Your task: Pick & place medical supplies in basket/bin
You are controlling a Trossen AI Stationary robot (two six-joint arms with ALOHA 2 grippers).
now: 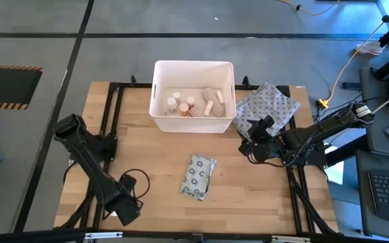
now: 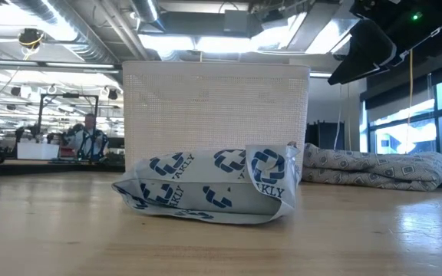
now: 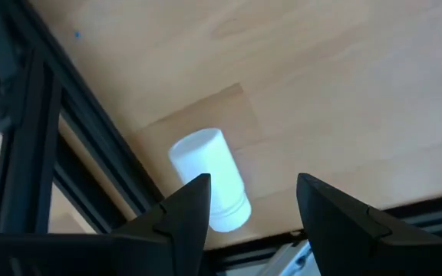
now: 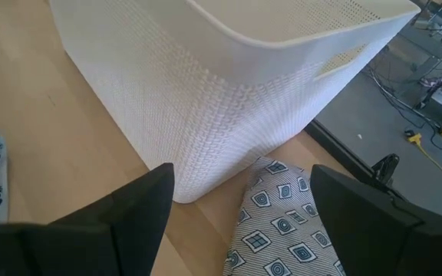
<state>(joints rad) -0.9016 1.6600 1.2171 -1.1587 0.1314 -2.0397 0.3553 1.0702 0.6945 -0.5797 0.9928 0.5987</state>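
Note:
The white tub (image 1: 193,94) stands at the table's far middle and holds small pill bottles (image 1: 181,104) and cream gauze rolls (image 1: 213,101). The flat grey dotted packet (image 1: 198,177) lies flat on the wood nearer me; the low view shows the packet (image 2: 209,188) in front of the tub (image 2: 216,115). My left gripper (image 3: 252,188) hovers open over the table's near left corner, above a white pill bottle (image 3: 209,180) lying on its side. My right gripper (image 4: 240,176) is open beside the tub's right near corner (image 4: 183,184).
The grey patterned cloth pouch (image 1: 267,106) lies right of the tub, just beyond my right gripper (image 1: 252,129). The black table frame (image 3: 90,146) runs close beside the white bottle. Bare wood (image 1: 154,155) lies between the tub, the packet and my left arm (image 1: 100,175).

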